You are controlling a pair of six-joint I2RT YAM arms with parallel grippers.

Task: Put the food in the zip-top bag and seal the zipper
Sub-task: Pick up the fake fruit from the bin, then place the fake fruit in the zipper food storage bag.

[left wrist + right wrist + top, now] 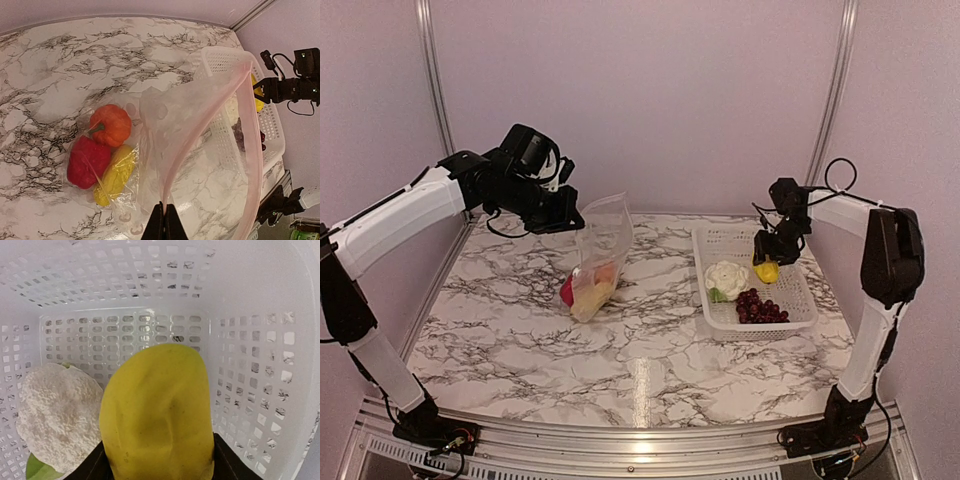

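Left claw (164,221) pinches the mouth of a clear crinkly plastic zip-top bag (600,250), holding red, orange and yellow toy produce (100,150), on the marble-patterned table (510,335). Right claw (767,260) clamps a yellow toy fruit (157,410) in the white lattice plastic basket (802,300).

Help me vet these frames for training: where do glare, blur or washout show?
Top external: a bright glare streak on the table near the front edge. Left wrist: the zip-top bag veils the basket behind it. Right wrist: the yellow piece sits close and slightly soft; the white basket looks overexposed.

White lattice basket (725,245) on right of marble table (520,330).
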